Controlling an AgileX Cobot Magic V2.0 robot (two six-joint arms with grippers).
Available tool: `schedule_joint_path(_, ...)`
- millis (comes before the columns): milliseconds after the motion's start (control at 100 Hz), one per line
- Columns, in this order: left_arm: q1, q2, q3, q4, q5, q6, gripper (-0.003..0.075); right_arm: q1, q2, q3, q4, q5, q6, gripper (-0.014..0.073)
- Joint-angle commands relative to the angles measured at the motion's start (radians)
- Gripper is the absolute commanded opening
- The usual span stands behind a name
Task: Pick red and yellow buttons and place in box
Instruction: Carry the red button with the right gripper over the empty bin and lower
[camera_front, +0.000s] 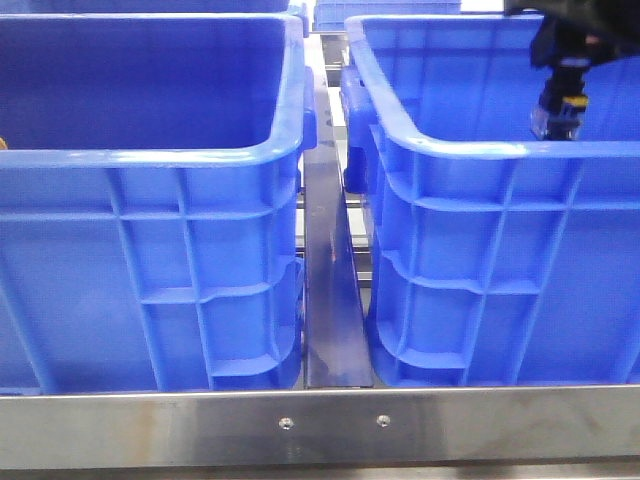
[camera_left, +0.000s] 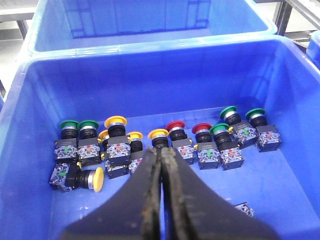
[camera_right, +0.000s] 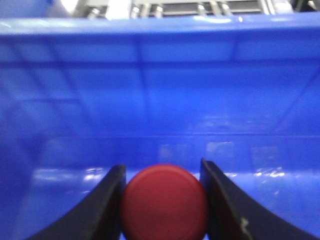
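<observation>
My right gripper (camera_right: 162, 168) is shut on a red button (camera_right: 164, 202), its domed cap filling the gap between the two fingers. It hangs inside the right-hand blue box (camera_front: 480, 150), just below the rim, and in the front view that gripper (camera_front: 557, 118) sits at the box's far right. My left gripper (camera_left: 161, 151) is shut with nothing in it, above a blue crate (camera_left: 150, 75) that holds several buttons. Among them are red buttons (camera_left: 176, 126) and yellow buttons (camera_left: 115, 121); one yellow button (camera_left: 98, 179) lies on its side.
Green-capped buttons (camera_left: 70, 125) stand in the same row as the red and yellow ones. A further blue crate (camera_left: 150, 20) lies beyond that one. A metal rail (camera_front: 330, 300) runs between the left crate (camera_front: 150, 160) and the box, and a steel bar (camera_front: 330, 425) crosses the front.
</observation>
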Motion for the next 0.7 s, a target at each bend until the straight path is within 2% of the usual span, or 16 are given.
schedule_joint_path(0,0.004,0.002,-0.025,-0.006,-0.087,-0.006,-0.0019,-0.002,0.019,-0.069,-0.050,-0.040,-0.014,0.0183)
schedule_joint_path(490,0.004,0.002,-0.025,-0.006,-0.087,-0.006,-0.0019,-0.021,0.254,-0.239,-0.085,-0.037,-0.014,0.0183)
schedule_joint_path(690,0.004,0.002,-0.025,-0.006,-0.087,-0.006,-0.0019,-0.068,0.280,-0.247,-0.084,0.041,0.003,0.0183)
